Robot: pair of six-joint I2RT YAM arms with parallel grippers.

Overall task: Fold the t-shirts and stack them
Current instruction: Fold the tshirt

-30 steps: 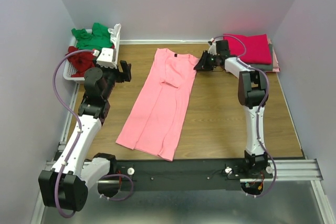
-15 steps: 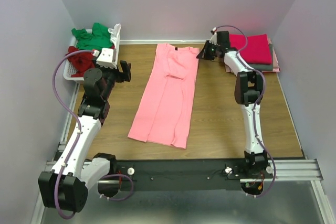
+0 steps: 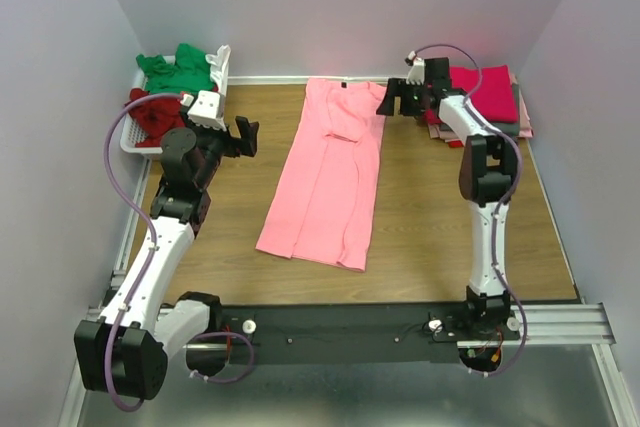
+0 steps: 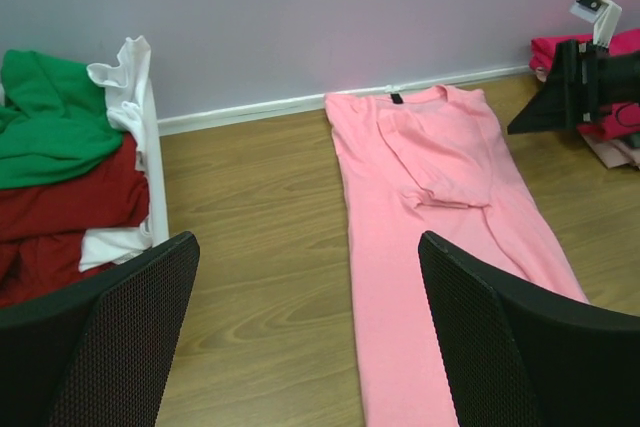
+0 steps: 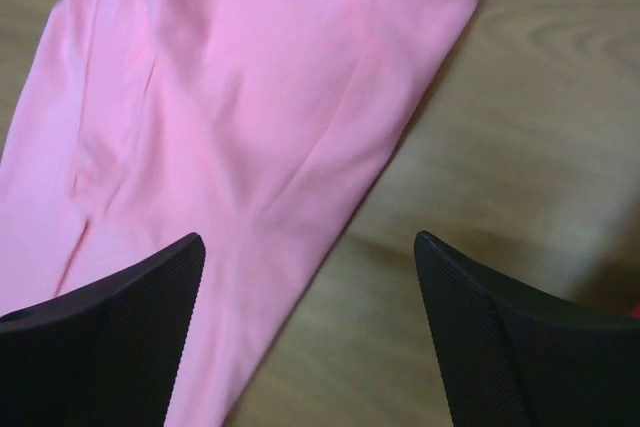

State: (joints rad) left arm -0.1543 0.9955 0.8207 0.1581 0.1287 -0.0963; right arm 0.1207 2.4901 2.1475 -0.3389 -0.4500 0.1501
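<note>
finds the light pink t-shirt [image 3: 328,177] lying flat on the desk [image 3: 430,217] as a long narrow strip, collar toward the far wall, hem toward the arm bases, one sleeve tucked over the chest. notes the right hand [image 3: 398,99] just beside the collar-end right corner, jaws wide, holding nothing. confirms this in the right wrist view, with pink cloth below the spread fingers [image 5: 100,347] and no pinch on it. notes the left hand [image 3: 243,135] well apart from the strip on its left side, near the white basket [image 3: 222,65], likewise wide and empty. records the green t-shirt [image 3: 175,69] and the dark red t-shirt [image 3: 150,117] heaped unfolded in that basket, and the magenta t-shirt [image 3: 490,90] folded on top of the grey t-shirt [image 3: 503,129] at the far right of the desk. judges the lengthwise folds done and the crosswise fold not yet begun. calls next for both hands to descend on one end of the strip, one at each corner, pinch through all layers, and carry that end over to the other with the edges kept in line. calls thereafter for moving the packet onto the stack at the right.
</note>
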